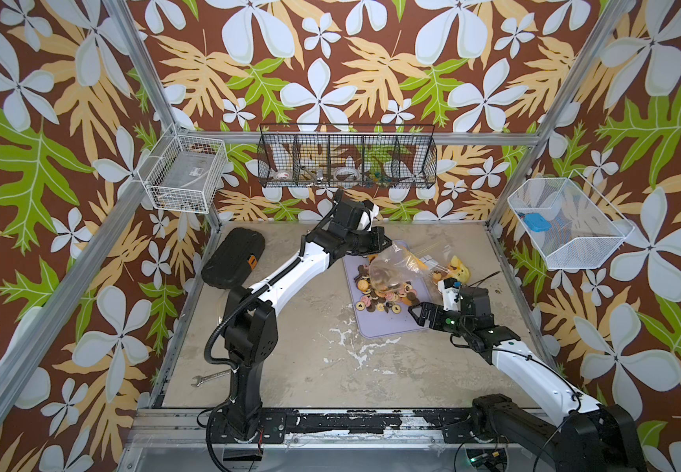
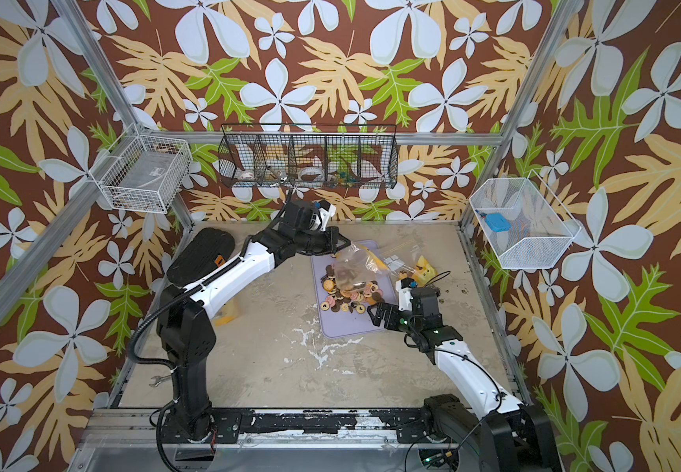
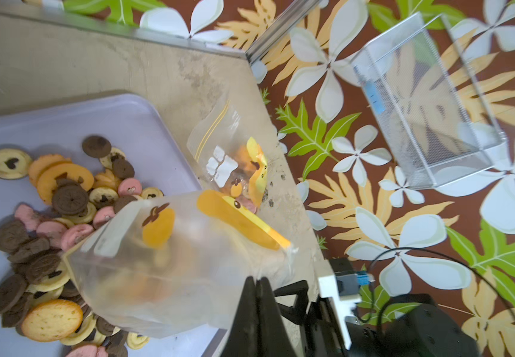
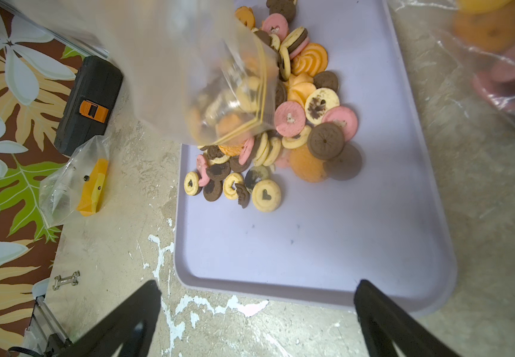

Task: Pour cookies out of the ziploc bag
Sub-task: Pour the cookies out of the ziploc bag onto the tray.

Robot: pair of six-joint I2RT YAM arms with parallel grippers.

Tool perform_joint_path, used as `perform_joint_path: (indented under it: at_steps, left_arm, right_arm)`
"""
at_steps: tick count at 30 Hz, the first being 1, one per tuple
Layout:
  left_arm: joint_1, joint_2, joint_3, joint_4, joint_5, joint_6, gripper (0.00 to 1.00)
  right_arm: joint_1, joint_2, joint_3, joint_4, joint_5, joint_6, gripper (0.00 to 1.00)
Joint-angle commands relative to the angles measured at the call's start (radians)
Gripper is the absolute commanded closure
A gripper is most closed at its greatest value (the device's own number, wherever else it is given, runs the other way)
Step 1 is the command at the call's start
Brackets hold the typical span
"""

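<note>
The ziploc bag (image 3: 169, 272) is clear, glossy plastic film, creased and slightly cloudy. The cookies (image 4: 290, 119) look matt and dry, some with ridged tops. The lilac tray (image 4: 312, 241) is smooth plastic with a soft sheen. The counter (image 1: 290, 347) is rough, mottled and scuffed, flaked white in patches. The black case (image 4: 91, 102) is matt ribbed plastic; the black basket (image 1: 347, 157) is thin metal wire
</note>
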Motion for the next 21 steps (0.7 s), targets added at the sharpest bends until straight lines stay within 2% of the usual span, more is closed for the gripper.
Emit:
perform_joint_path:
  at_steps: [1,6,13,21]
  left_arm:
    - [0.046,-0.053,-0.021,-0.018,0.019,0.008,1.0]
    - [0.107,-0.105,-0.121,0.046,0.065,-0.009,1.0]
    - [0.095,-0.069,-0.256,0.257,0.161,-0.114,1.0]
    - [0.066,-0.056,-0.222,0.284,0.206,-0.135,1.0]
  right_arm:
    - [0.0,0.013,0.011,0.016,-0.001,-0.011,0.0]
    - [0.0,0.039,0.025,0.028,-0.01,-0.011,0.0]
    - [0.0,0.042,0.028,0.025,-0.01,-0.012,0.0]
    - [-0.004,0.034,0.022,0.012,0.002,-0.021,0.0]
